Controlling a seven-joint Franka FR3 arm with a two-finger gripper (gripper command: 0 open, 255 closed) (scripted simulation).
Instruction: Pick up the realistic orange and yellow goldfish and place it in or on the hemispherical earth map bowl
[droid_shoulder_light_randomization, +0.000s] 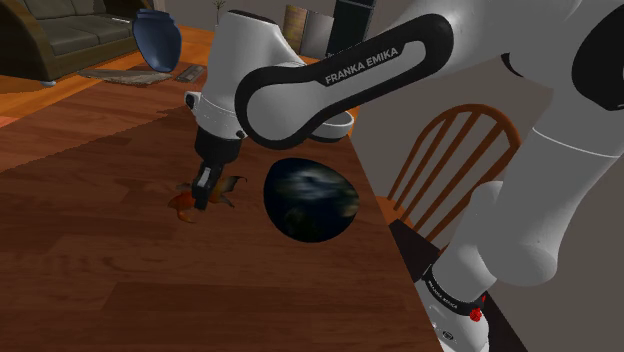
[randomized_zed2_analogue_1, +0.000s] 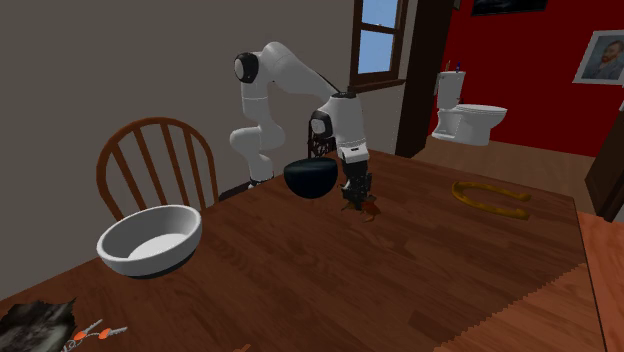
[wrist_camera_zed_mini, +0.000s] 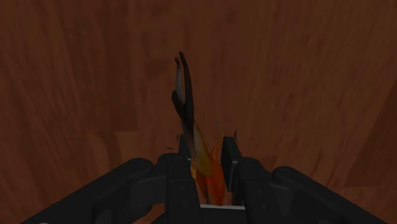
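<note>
the pincer (wrist_camera_zed_mini: 207, 150) is seen drawn narrow onto the goldfish (wrist_camera_zed_mini: 207, 175). the orange and yellow body is clasped between the two black fingers (wrist_camera_zed_mini: 232, 160). this clasp is made plain in the wrist view, where a long dark fin is shown rising from the body past the fingertips, above the brown wood grain of the table (wrist_camera_zed_mini: 305, 76).

in the shoulder view the pincer (droid_shoulder_light_randomization: 204, 196) is pointed down at the table (droid_shoulder_light_randomization: 100, 280), and the goldfish (droid_shoulder_light_randomization: 183, 205) is seen as ragged orange fins spread to either side of the fingers. whether the fish touches the wood cannot be told.

just beside it, at the shoulder view's right, the earth map bowl (droid_shoulder_light_randomization: 310, 200) is shown as a dark rounded half-sphere marked with blue and cloudy white. in the second exterior view the same bowl (randomized_zed2_analogue_1: 310, 180) is seen nearly black and smooth, rim upward, next to the pincer (randomized_zed2_analogue_1: 355, 200) at that view's left. the goldfish (randomized_zed2_analogue_1: 371, 210) is reduced there to a small reddish shape under the fingers.

further out, that view shows a smooth white bowl (randomized_zed2_analogue_1: 150, 240) before a spindle-backed wooden chair (randomized_zed2_analogue_1: 150, 160), and a yellow horseshoe-shaped thing (randomized_zed2_analogue_1: 490, 200) well apart at its right. a blue vase (droid_shoulder_light_randomization: 155, 38) is shown beyond the table in the shoulder view.
</note>
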